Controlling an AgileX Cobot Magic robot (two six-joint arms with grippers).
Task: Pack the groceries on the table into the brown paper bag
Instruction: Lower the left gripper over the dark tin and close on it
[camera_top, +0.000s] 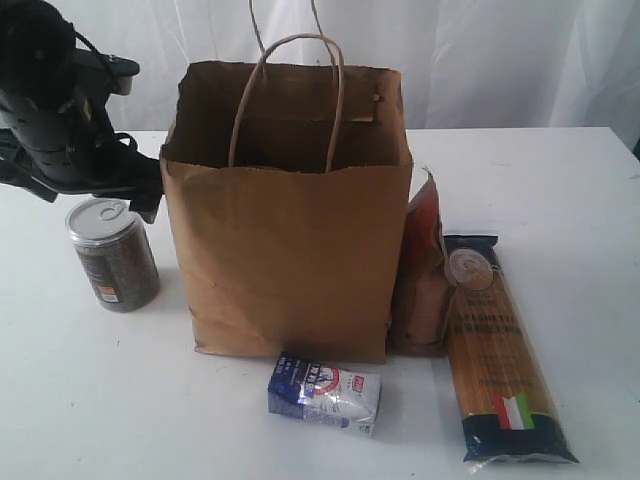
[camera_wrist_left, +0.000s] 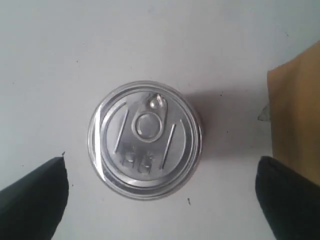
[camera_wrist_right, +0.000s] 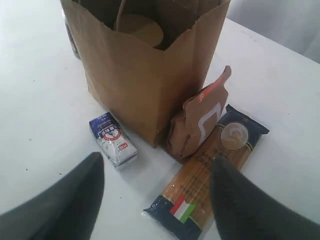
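A tin can (camera_top: 112, 255) with a pull-tab lid stands upright on the white table (camera_top: 560, 180), left of the brown paper bag (camera_top: 290, 240). My left gripper (camera_wrist_left: 162, 200) hovers open over the can (camera_wrist_left: 145, 140), apart from it, its fingers (camera_wrist_left: 35, 200) spread wider than the can. Right of the bag, the brown-orange pouch (camera_top: 425, 270) leans on it and the spaghetti packet (camera_top: 500, 350) lies flat. The blue-white carton (camera_top: 325, 393) lies in front. My right gripper (camera_wrist_right: 155, 200) is open above carton (camera_wrist_right: 112, 140) and spaghetti (camera_wrist_right: 210, 180), holding nothing. A round tan lid (camera_wrist_right: 145, 27) shows inside the bag. No yellow bottle is in view.
The left arm (camera_top: 60, 120) hangs over the table's back left, close to the bag's left wall. The bag's edge (camera_wrist_left: 295, 110) is near the left gripper's finger. White curtains hang behind the table.
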